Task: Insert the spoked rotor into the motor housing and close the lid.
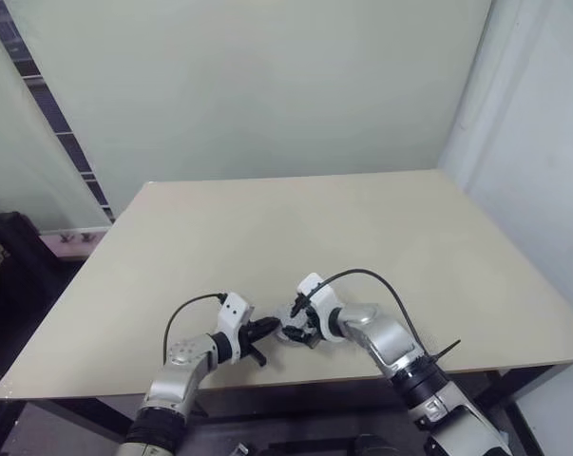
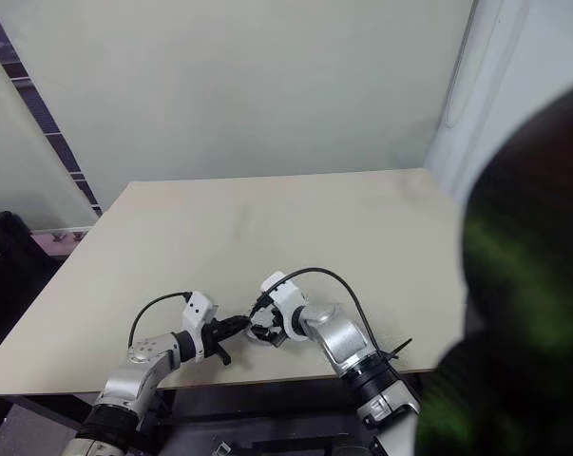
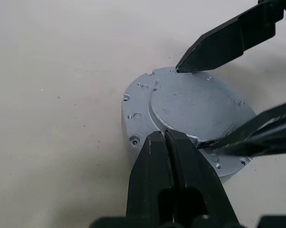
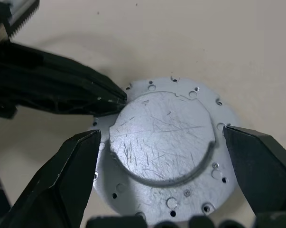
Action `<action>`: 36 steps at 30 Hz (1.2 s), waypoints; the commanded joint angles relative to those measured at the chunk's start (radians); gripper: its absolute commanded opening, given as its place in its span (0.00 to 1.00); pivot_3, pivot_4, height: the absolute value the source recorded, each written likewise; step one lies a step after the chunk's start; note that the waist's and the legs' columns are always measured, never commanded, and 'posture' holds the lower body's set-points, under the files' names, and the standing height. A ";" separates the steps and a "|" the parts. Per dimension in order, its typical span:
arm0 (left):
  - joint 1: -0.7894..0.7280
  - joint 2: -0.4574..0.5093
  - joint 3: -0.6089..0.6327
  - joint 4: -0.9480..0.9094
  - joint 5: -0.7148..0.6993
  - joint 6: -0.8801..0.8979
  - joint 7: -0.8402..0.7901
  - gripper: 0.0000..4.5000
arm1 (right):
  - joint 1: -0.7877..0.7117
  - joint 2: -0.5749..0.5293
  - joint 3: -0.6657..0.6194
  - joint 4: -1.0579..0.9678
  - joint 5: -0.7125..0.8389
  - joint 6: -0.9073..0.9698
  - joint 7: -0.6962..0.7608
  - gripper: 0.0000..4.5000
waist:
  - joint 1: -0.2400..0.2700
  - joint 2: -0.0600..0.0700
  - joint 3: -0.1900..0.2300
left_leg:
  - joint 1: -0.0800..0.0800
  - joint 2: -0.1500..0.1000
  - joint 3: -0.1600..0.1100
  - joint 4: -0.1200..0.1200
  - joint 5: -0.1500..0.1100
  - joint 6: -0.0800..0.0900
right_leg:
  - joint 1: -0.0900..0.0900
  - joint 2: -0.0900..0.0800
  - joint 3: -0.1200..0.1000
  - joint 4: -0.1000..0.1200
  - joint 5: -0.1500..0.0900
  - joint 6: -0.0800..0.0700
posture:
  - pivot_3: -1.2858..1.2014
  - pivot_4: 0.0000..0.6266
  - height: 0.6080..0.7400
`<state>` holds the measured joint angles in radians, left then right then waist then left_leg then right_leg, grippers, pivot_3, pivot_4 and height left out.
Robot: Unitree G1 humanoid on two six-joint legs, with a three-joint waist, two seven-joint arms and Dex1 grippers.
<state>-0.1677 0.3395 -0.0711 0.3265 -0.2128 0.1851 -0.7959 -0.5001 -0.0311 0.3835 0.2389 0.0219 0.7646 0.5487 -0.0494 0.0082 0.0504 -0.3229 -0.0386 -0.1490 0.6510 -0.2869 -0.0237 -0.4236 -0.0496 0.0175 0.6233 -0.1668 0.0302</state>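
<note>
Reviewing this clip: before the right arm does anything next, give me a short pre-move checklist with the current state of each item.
1. Right gripper open wide enough to straddle the round silver metal part: ok, a finger stands at each side.
2. Right fingers clear of the part's rim: not ok, both right at it.
3. Left gripper shut with its tips against the part's raised face: ok.
4. Part lying flat on the table: ok.
5. Spoked rotor already inside and lid seated: cannot tell, the scratched silver face hides what is inside.
6. Left fingertips out of the right gripper's closing path: not ok, they sit close beside one right finger.
</note>
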 commanded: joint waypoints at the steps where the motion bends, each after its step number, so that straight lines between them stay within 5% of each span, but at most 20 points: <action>1: 0.003 -0.006 -0.022 -0.010 0.009 0.006 -0.012 0.00 | -0.020 0.002 -0.084 -0.071 0.059 0.046 -0.003 1.00 | 0.000 0.000 0.000 | 0.000 0.000 0.000 0.000 0.000 0.000 | 0.000 0.000 0.000 0.000 0.000 0.000 | 0.52 0.00 1.00; 15: -0.017 -0.008 -0.028 0.000 0.014 0.013 -0.022 0.00 | -0.148 0.048 -0.610 0.135 0.346 0.478 -0.144 1.00 | 0.000 0.001 0.000 | -0.001 0.000 0.000 -0.001 0.000 0.000 | 0.000 0.000 0.000 0.000 0.000 0.000 | 0.52 0.00 1.00; 23: -0.006 -0.012 -0.013 -0.032 -0.006 0.033 -0.024 0.00 | -0.180 0.096 -0.777 0.324 0.435 0.520 -0.195 1.00 | 0.000 0.001 0.000 | -0.001 0.000 0.000 -0.001 0.000 0.000 | 0.000 0.000 0.000 0.000 0.000 0.000 | 0.52 0.00 1.00; 36: 0.015 -0.006 -0.011 -0.066 -0.001 0.051 -0.017 0.00 | -0.218 0.156 -0.859 0.464 0.508 0.485 -0.230 1.00 | -0.002 0.001 0.000 | 0.000 0.000 0.001 -0.001 0.000 0.001 | 0.000 0.000 0.000 0.000 0.000 0.000 | 0.52 0.00 1.00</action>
<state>-0.1504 0.3400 -0.0649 0.2856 -0.2135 0.2292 -0.8069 -0.6807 0.1021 -0.4669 0.6926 0.4862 1.2560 0.3178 -0.0515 0.0096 0.0502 -0.3230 -0.0385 -0.1480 0.6501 -0.2869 -0.0230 -0.4239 -0.0491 0.0179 0.6233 -0.1668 0.0301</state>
